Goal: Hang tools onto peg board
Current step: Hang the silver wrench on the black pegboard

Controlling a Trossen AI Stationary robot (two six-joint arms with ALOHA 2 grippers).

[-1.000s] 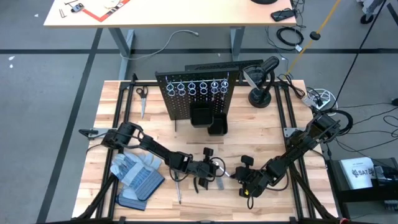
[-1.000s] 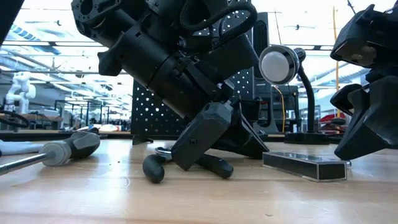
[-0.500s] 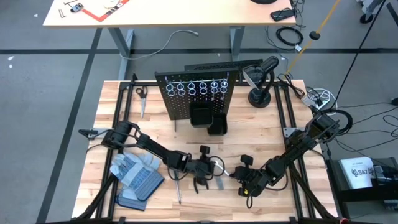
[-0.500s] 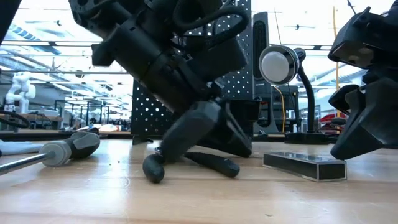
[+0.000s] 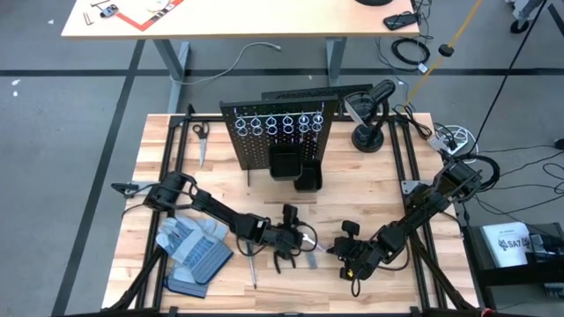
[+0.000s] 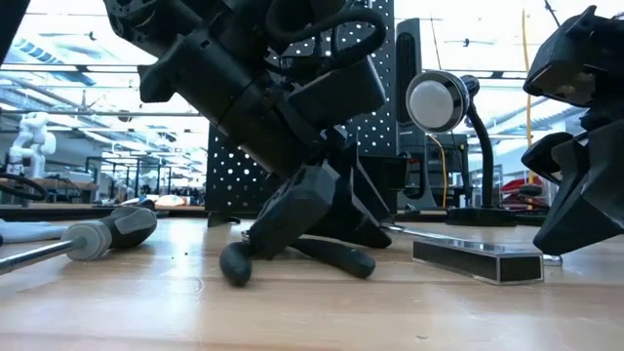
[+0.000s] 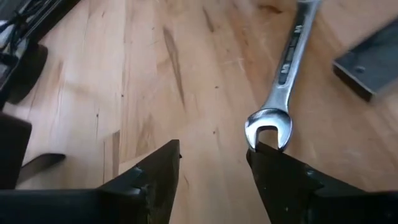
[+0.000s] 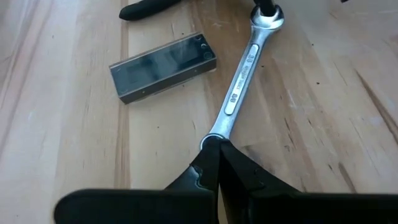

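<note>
A silver wrench (image 8: pixel 239 81) lies across the wood table between my two grippers. My right gripper (image 8: pixel 214 152) is shut at its ring end. My left gripper (image 7: pixel 214 165) stands open at its open-jaw end (image 7: pixel 268 127), low over the table. Dark-handled pliers (image 6: pixel 331 255) lie flat under the left arm. A short grey metal piece (image 8: pixel 163 65) rests flat beside the wrench. A screwdriver (image 6: pixel 102 232) lies to the left, near the gloves (image 5: pixel 194 251). The black peg board (image 5: pixel 278 132) stands upright at the far middle. My left gripper's fingers are spread; one fingertip (image 7: pixel 261 155) stands right at the wrench's open-jaw end (image 7: pixel 268 132), and I cannot tell whether it touches. My right gripper pinches the wrench's ring end (image 8: pixel 212 135) between its two shut fingertips, slanting down from the table's right along the wrench. The wrench's shaft runs away from the fingers, low over the wood.
Grey-and-blue gloves lie at the near left. Scissors (image 5: pixel 201 141) lie at the far left and a desk lamp (image 5: pixel 370 119) stands at the far right. Small black bins (image 5: pixel 295 172) hang at the peg board's foot. Bare wood shows in front of the board.
My left gripper has opened from shut and has risen a little off the table, rolling slightly. The wrench, pliers and grey piece lie where they were.
</note>
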